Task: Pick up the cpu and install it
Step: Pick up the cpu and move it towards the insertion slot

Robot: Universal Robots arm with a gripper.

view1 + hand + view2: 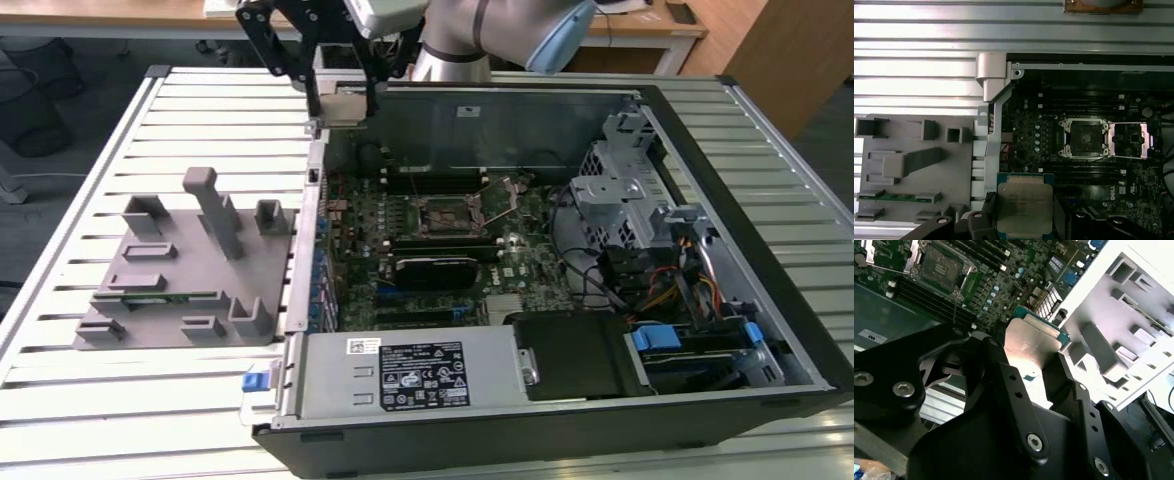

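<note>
The cpu (pixel 1025 207) is clamped by its edges in the gripper (pixel 344 106), held level and well apart from the socket (pixel 1085 137), whose frame (pixel 1128 140) lies open, apparently ready to receive it.

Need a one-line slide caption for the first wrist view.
Gripper holding the cpu aloft; below, the motherboard socket stands open and the grey fixture sits beside the case.
</note>
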